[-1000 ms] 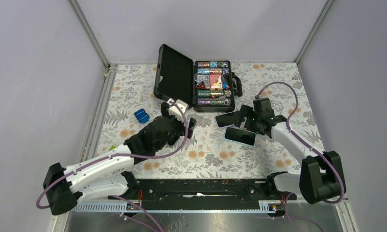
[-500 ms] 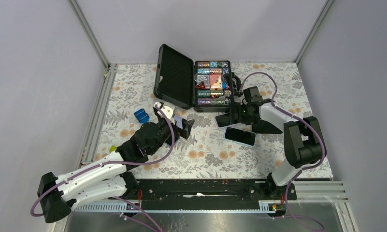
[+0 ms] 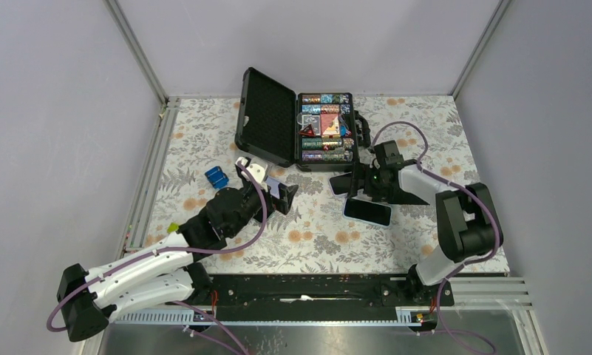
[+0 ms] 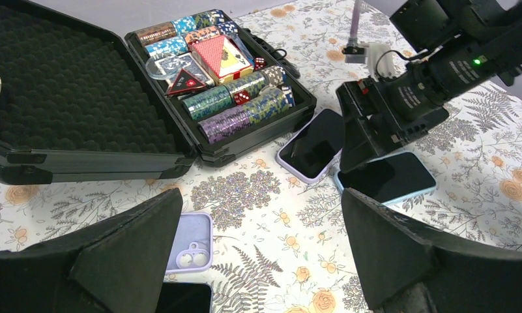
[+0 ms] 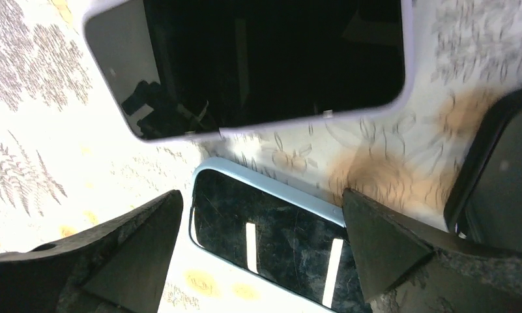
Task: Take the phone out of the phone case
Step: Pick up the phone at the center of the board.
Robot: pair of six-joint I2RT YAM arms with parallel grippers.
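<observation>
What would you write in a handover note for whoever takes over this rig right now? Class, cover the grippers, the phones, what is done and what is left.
Left gripper: open, empty, near an empty lilac case lying open side up.
Right gripper: open, empty, hovering over the blue-cased phone.
The lilac-cased phone lies beside it, near the open chip case.
Done: nothing I can confirm; both of these phones sit in their cases.
Left: grip one and pull the phone out of its case.
</observation>
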